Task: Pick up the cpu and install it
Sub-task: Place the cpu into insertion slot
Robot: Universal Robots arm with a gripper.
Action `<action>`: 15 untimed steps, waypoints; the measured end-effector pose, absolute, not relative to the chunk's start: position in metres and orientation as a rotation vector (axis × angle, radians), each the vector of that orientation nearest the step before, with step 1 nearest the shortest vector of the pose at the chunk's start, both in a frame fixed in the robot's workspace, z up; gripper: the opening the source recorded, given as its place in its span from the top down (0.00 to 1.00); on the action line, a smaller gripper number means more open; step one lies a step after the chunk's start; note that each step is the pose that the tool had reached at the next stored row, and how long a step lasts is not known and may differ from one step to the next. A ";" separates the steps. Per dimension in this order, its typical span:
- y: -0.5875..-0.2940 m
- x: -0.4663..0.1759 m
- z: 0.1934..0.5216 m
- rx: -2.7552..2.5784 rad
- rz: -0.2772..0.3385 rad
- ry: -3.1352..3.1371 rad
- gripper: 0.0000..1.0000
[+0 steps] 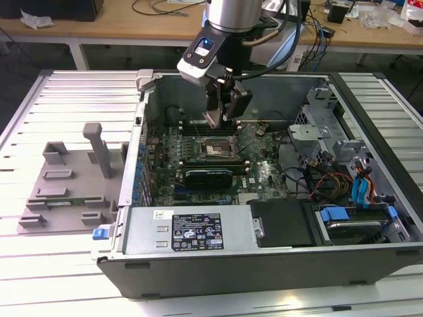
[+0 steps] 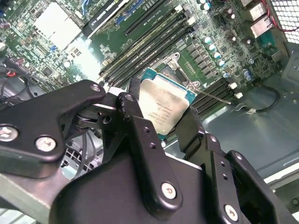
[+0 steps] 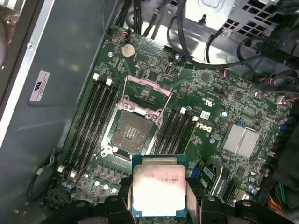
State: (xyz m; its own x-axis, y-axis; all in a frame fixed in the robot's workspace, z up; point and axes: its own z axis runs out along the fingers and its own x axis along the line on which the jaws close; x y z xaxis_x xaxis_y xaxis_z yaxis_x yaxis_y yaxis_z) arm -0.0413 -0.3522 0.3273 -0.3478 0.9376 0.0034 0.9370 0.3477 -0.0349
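gripping the cpu by two opposite edges, claw clenched on it near the open socket; judged light, rigid, fragile underneath, so edge-hold suits.

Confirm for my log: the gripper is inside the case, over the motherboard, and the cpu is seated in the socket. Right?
Not quite. The cpu is not seated: the first wrist view shows it clamped in the gripper, with the socket open and empty. The gripper is inside the case, over the motherboard, as you say.
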 end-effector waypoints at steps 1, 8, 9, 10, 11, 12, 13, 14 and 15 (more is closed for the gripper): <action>-0.352 -0.041 0.327 -1.794 0.042 -2.550 0.45; -0.352 -0.041 0.327 -1.859 0.041 -2.503 0.45; -0.352 -0.041 0.327 -1.871 0.041 -2.494 0.45; -0.352 -0.041 0.327 -1.878 0.041 -2.489 0.45; -0.352 -0.041 0.327 -1.884 0.041 -2.484 0.45; -0.352 -0.041 0.327 -1.891 0.041 -2.479 0.45; -0.352 -0.041 0.327 -1.900 0.041 -2.472 0.45; -0.352 -0.041 0.327 -1.957 0.042 -2.428 0.45; -0.352 -0.041 0.327 -1.972 0.041 -2.415 0.45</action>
State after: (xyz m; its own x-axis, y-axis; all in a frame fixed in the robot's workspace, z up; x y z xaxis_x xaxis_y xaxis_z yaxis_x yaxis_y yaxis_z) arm -0.0413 -0.3522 0.3270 -0.2001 0.9798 0.0014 0.9792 0.2000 -0.0355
